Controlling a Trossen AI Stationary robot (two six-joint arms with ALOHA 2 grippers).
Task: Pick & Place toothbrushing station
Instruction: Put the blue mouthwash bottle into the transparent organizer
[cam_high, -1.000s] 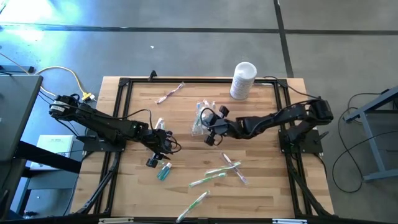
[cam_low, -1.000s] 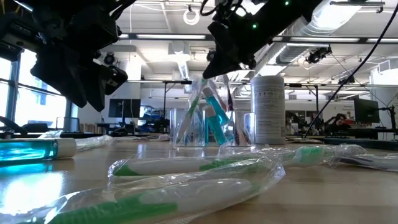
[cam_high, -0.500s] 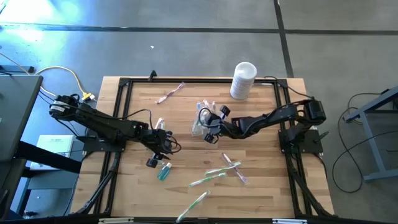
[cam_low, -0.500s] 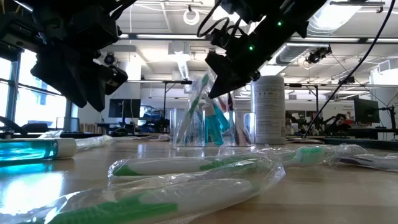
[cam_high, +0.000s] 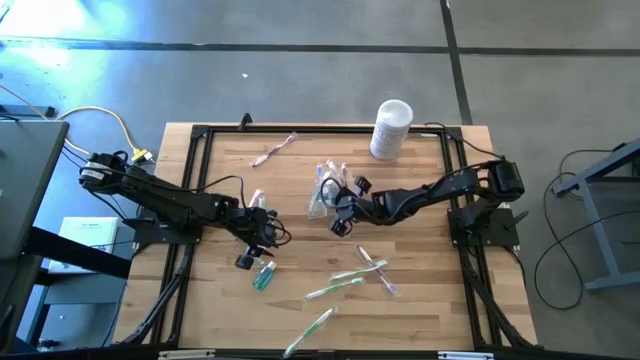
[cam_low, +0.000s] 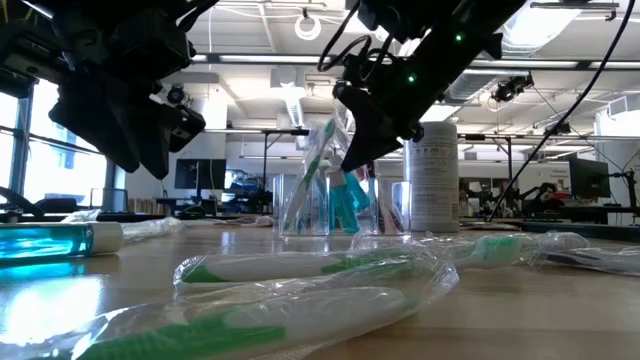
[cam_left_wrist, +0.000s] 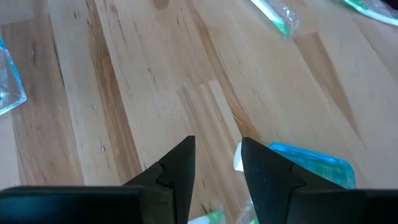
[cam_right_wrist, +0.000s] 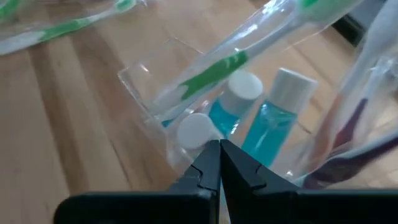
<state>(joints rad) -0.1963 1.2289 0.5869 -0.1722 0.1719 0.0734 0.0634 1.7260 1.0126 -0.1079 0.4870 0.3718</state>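
A clear plastic cup (cam_high: 322, 190) stands on the table's middle, holding teal tubes with white caps (cam_right_wrist: 267, 124) and wrapped toothbrushes (cam_right_wrist: 217, 68). My right gripper (cam_high: 335, 209) is shut, slanting down, with its tips at the cup's upper edge on the side toward the near edge (cam_right_wrist: 219, 147). My left gripper (cam_high: 267, 240) hangs open over bare wood left of the cup, with nothing between its fingers (cam_left_wrist: 217, 149). A teal tube (cam_high: 263, 277) lies flat on the table just beside it. Several wrapped green and pink toothbrushes (cam_high: 358, 272) lie toward the near edge. My right gripper's shut fingertips (cam_right_wrist: 211, 155) stand against the cup's clear wall (cam_right_wrist: 163, 127), slanting down from the table's right. Whether they touch the wall or the white cap (cam_right_wrist: 194, 130) behind it, I cannot tell.
A larger white canister (cam_high: 391, 128) stands at the far right. A pink toothbrush (cam_high: 272, 150) lies at the far left. A black frame (cam_high: 200, 135) runs round the tabletop. Bare wood shows between the cup and the left gripper.
My right gripper has sunk toward the cup and tipped more steeply downward, staying shut. The cup and its contents stand as before.
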